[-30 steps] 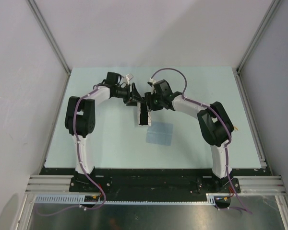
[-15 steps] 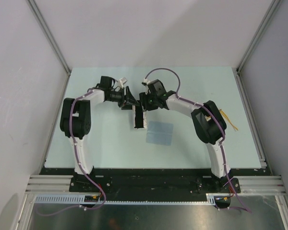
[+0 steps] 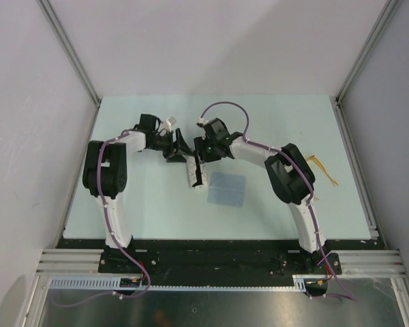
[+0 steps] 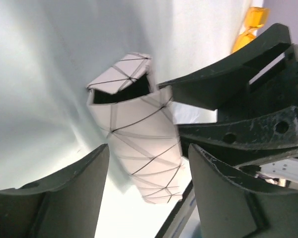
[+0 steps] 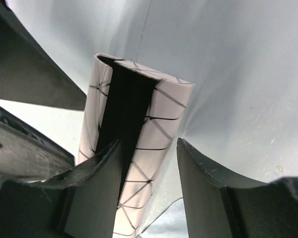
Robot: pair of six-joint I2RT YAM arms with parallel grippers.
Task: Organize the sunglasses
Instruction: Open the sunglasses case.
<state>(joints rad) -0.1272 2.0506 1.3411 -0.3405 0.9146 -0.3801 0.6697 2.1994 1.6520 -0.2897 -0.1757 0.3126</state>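
The white case with black triangle lines lies on the table between both grippers, its dark mouth open. My left gripper is open; in the left wrist view its fingers straddle the case without touching it. My right gripper is open over the case's far end; in the right wrist view one fingertip sits at the case's dark slot, with one case wall between the fingers. The yellow-orange sunglasses lie on the table to the right, beside the right arm's elbow, and show amber in the left wrist view.
A flat blue-grey cloth lies just right of the case's near end. The two grippers are very close to each other. Grey walls and metal rails bound the pale green table.
Both grippers have moved left and slightly toward the near edge, and the case has shifted a little with them. The right elbow has moved off the sunglasses, which now show.
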